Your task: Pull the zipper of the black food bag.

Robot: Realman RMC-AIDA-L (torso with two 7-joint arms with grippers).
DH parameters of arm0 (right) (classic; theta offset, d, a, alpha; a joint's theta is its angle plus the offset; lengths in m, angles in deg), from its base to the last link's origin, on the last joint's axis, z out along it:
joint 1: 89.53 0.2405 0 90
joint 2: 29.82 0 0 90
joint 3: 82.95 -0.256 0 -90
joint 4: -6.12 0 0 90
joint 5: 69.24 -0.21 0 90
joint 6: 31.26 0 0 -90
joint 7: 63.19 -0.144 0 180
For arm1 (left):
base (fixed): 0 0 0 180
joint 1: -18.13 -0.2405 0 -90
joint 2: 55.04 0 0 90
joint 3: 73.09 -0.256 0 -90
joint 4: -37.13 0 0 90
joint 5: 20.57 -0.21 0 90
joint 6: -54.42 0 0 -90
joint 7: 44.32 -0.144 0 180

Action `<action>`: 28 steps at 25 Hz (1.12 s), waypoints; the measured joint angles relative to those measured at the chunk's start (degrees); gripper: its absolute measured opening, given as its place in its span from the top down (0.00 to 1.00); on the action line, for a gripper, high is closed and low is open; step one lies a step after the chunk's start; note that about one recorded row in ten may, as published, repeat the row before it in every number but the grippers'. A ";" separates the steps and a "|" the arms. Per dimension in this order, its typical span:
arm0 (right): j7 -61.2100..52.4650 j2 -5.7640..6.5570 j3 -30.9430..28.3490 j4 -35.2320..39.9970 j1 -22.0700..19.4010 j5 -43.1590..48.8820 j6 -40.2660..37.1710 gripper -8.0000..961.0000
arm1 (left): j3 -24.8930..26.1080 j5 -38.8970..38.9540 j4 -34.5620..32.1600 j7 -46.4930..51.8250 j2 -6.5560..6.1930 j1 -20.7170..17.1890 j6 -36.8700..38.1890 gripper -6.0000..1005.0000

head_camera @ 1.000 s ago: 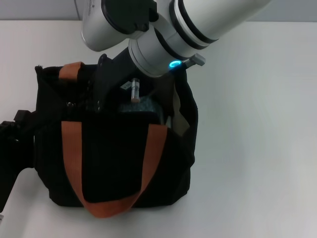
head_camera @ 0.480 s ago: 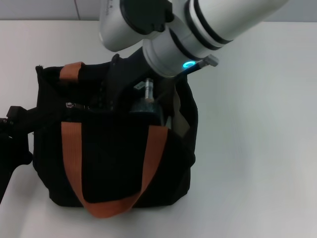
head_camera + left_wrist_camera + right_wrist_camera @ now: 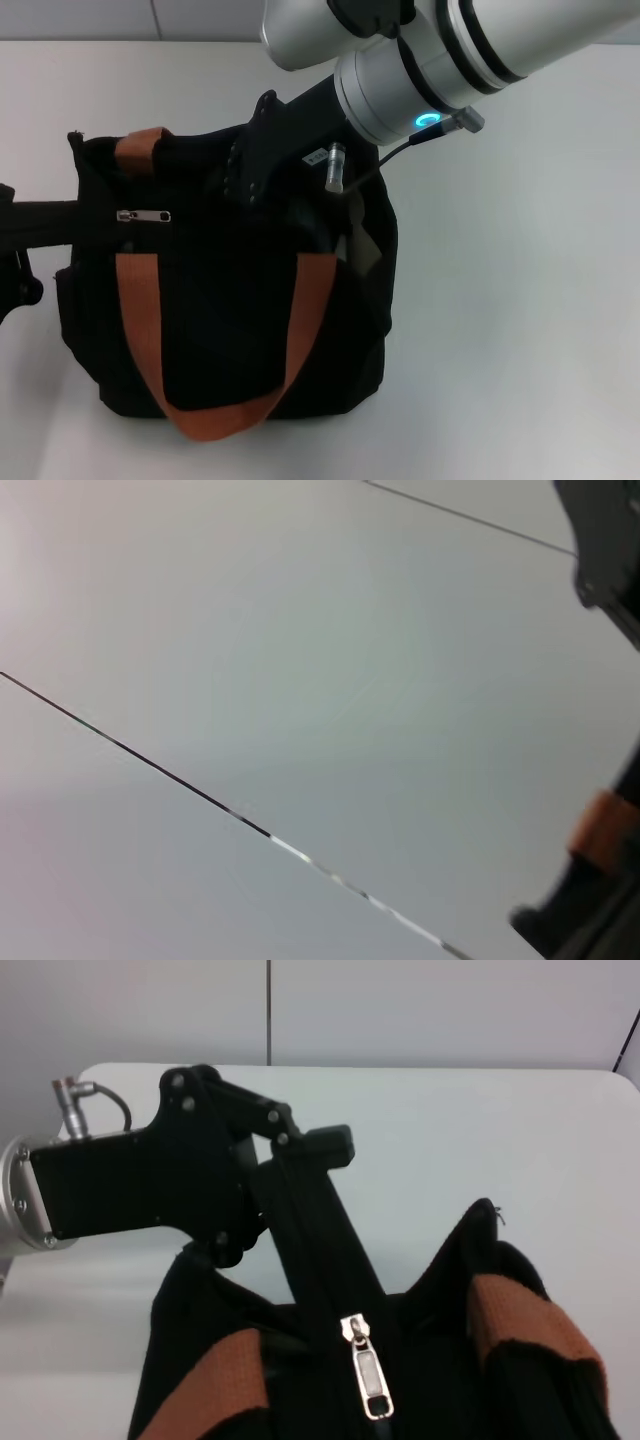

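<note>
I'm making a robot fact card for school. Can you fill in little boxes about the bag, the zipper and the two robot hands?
bag: black food bag, orange-brown handles, on a white table
zipper: silver pull tab lying on the bag's top, near its left end
left gripper: clamped on the bag's left end
right gripper: over the bag's top, right of the zipper, not touching the tab

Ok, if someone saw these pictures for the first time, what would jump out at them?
Probably the black food bag, boxy with orange-brown strap handles, filling the white table's left-centre. Next, the big white right arm reaching from the top, its right gripper at the bag's far rim. Then the small silver zipper near the bag's left end, where the left gripper clamps the fabric.
</note>
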 joint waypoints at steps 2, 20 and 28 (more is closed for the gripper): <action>0.37 -0.19 0.30 0.04 -0.41 -1.11 0.31 0.94 | -0.16 -0.17 0.93 0.04 0.00 0.69 1.89 0.98; 7.62 -0.28 8.06 -0.36 -1.79 -6.81 8.40 0.67 | -0.66 -0.54 3.33 0.12 0.00 3.59 6.07 0.98; 8.32 -0.24 10.70 -0.22 -1.81 -6.83 13.06 0.63 | -1.08 -0.55 3.33 0.56 0.00 3.79 6.12 0.98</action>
